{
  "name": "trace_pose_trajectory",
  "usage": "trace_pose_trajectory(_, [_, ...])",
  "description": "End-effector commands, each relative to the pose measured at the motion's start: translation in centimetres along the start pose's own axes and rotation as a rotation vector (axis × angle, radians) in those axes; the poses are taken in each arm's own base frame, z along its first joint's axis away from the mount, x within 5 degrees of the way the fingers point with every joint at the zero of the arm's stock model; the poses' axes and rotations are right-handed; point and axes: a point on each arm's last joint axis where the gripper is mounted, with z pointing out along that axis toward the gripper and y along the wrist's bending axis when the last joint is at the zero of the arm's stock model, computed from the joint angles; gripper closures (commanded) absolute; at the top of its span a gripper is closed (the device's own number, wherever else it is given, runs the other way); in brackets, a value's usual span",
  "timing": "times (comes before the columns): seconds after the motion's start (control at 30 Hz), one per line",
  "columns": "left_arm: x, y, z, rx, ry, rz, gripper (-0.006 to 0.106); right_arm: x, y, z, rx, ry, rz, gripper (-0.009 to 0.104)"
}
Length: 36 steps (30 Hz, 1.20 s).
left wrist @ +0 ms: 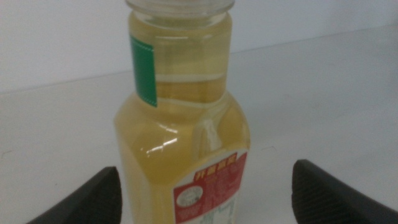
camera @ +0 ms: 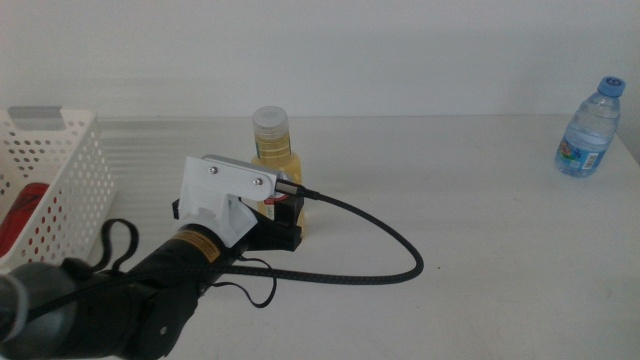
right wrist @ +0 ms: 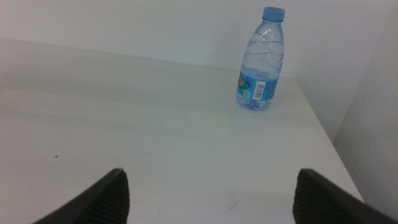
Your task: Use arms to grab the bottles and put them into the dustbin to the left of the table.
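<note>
Middle view: my left arm [camera: 110,300] comes in from the table's [camera: 480,200] near left corner. Its white housing covers the left gripper [camera: 285,215], which sits at the yellow bottle [camera: 273,150]. That bottle stands upright near the table's middle, slightly toward the far edge, pale cap on top; only its cap, neck and shoulders show above the housing. A black cable [camera: 380,245] loops off the gripper across the table. The dustbin [camera: 70,170] stands at the left edge, a white basket with perforated walls; something red [camera: 28,215] lies inside it, and I cannot tell what. The water bottle [camera: 590,128] stands upright at the far right corner, blue cap on top. The right arm does not show in this view.

Left wrist view: the left gripper's [left wrist: 205,193] jaws are spread wide, one on each side of the yellow bottle [left wrist: 180,149], with bare table showing only between the right jaw and the bottle. No contact visible. A green strip runs down the bottle's neck and a red label sits low on its front.

Right wrist view: the right gripper [right wrist: 211,196] hangs over bare table [right wrist: 124,124], jaws wide apart, holding nothing. The water bottle [right wrist: 261,62] stands upright well ahead of it, near the far right corner, close to the right edge.
</note>
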Motion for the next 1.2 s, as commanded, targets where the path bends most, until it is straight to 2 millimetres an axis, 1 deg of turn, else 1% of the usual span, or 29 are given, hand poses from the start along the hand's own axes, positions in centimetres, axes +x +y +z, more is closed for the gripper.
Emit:
trace_pose_trajectory(0.0, [-2.3,-0.3,0.5,0.007,-0.15,-0.03,0.01,-1.0,-0.2,-0.3,0.019,-0.102,-0.011,0.018])
trace_pose_trajectory(0.13, [-2.2,-0.5,1.7,0.005,-0.146,-0.077,0.01,-1.0,-0.2,-0.3,0.019,-0.102,-0.011,0.018])
trace_pose_trajectory(0.37, [-1.6,-0.5,3.3,-0.01,-0.133,-0.089,0.01,-1.0,-0.2,-0.3,0.019,-0.102,-0.011,0.018])
trace_pose_trajectory(0.5, [-1.4,-0.7,4.5,-0.011,-0.132,-0.085,0.01,-1.0,-0.2,-0.3,0.019,-0.102,-0.011,0.018])
trace_pose_trajectory(0.67, [-1.1,-0.7,5.6,-0.018,-0.194,-0.078,0.01,-1.0,-0.2,-0.3,0.019,-0.102,-0.011,0.018])
trace_pose_trajectory(0.83, [-0.3,-0.6,6.0,-0.025,-0.272,-0.064,0.01,-1.0,-0.2,-0.3,0.019,-0.102,-0.011,0.018])
trace_pose_trajectory(0.97, [0.7,-0.4,6.4,-0.031,-0.286,-0.056,0.01,-1.0,-0.2,-0.3,0.019,-0.102,-0.011,0.018])
trace_pose_trajectory(1.03, [0.9,-0.5,6.5,-0.027,-0.302,-0.049,0.011,-1.0,-0.2,-0.3,0.019,-0.102,-0.011,0.018])
trace_pose_trajectory(1.17, [0.8,-0.6,6.5,-0.009,-0.342,-0.033,0.017,-1.0,-0.2,-0.3,0.019,-0.102,-0.011,0.018])
